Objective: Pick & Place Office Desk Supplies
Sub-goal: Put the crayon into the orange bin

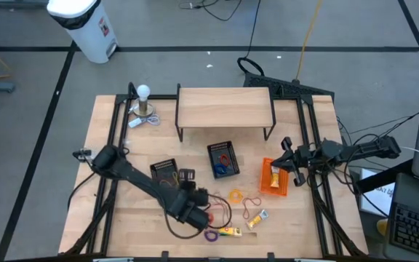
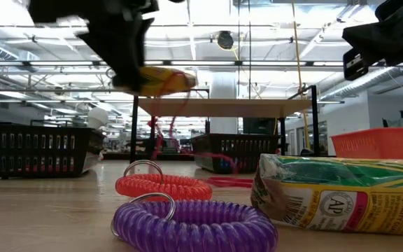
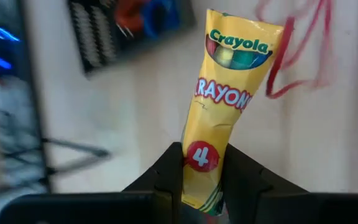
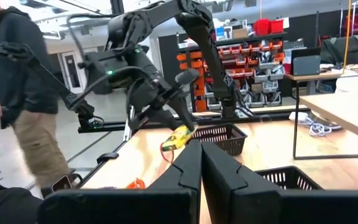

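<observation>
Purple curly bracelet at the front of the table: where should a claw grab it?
Come from straight above. The purple coil lies flat, so one finger can drop into its open middle and one outside, pinching the band. Pick the side away from the yellow packet lying beside it.

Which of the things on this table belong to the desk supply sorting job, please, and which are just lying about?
Belongs to the job:
- crayon packet, held by the left end effector
- second crayon packet
- purple coil loop
- red coil loop
- black baskets
- orange basket

Just lying about:
- ball-topped stand
- wooden shelf
- white bin
- person beyond the table
</observation>
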Action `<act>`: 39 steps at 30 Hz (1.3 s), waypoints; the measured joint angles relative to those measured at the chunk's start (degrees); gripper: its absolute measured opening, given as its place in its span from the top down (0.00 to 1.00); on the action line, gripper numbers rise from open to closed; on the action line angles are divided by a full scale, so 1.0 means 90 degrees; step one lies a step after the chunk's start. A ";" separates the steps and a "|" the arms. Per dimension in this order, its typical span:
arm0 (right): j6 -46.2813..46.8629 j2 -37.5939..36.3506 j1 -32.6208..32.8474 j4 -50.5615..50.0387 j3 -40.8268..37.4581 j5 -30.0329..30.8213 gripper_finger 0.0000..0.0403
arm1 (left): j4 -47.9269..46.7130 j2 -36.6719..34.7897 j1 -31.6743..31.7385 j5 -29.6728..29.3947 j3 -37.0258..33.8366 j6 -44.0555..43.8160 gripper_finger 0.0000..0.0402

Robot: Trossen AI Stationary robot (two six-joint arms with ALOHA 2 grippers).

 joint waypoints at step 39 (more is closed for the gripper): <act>-0.0898 0.0726 0.0000 0.0979 0.0262 0.0263 1.00 | -0.0425 -0.4021 0.0353 0.0404 0.0001 0.0380 0.80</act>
